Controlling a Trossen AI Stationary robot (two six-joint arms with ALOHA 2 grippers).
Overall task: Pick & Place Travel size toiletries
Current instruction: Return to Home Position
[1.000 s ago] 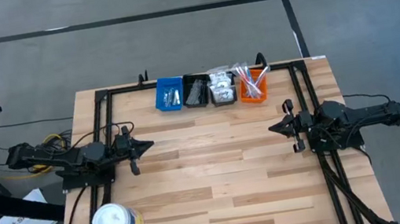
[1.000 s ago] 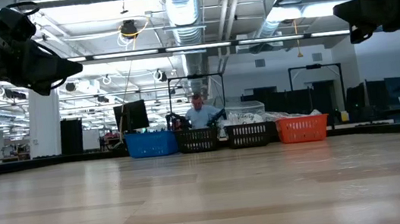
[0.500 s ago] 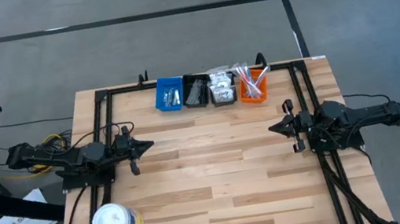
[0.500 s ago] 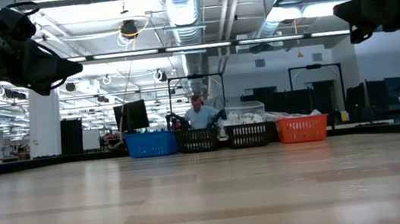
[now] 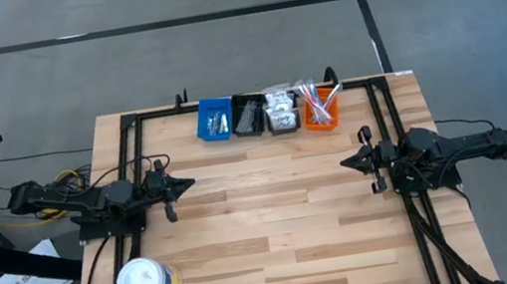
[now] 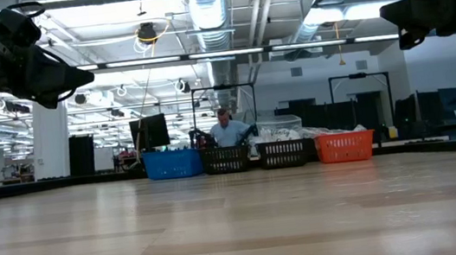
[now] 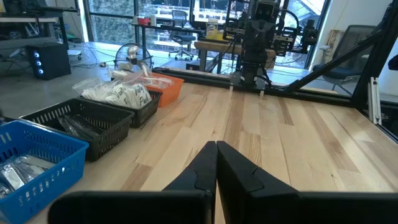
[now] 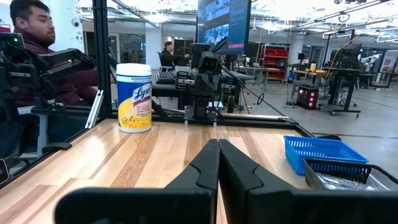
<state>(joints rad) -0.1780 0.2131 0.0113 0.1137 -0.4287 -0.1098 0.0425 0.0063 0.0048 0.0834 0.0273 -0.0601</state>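
The left fingers (image 7: 202, 171) are pressed together tip to tip with nothing between them. The right fingers (image 8: 202, 165) are closed the same way, also empty. Each pair hangs above the bare bench (image 5: 277, 229) and points across at the other, well apart.

All the travel size toiletries (image 5: 280, 108) I can find lie off to one side of both pairs, in a row of bins at the bench's far edge. The blue bin (image 5: 215, 119) is nearest the left fingers, then come two black bins (image 5: 249, 116), and the orange bin (image 5: 321, 112) is nearest the right fingers. None shows loose on the wood.

The step in hand looks like the return to rest, and both arms seem folded there already. Doing it well means closed tips, level and clear of the wood, with no swing toward the bins.

The black frame (image 5: 157, 114) borders the bench close behind each wrist. A white tub (image 5: 141, 282) stands behind and beside the left fingers, near a corner. Between the two pairs the wood lies open.
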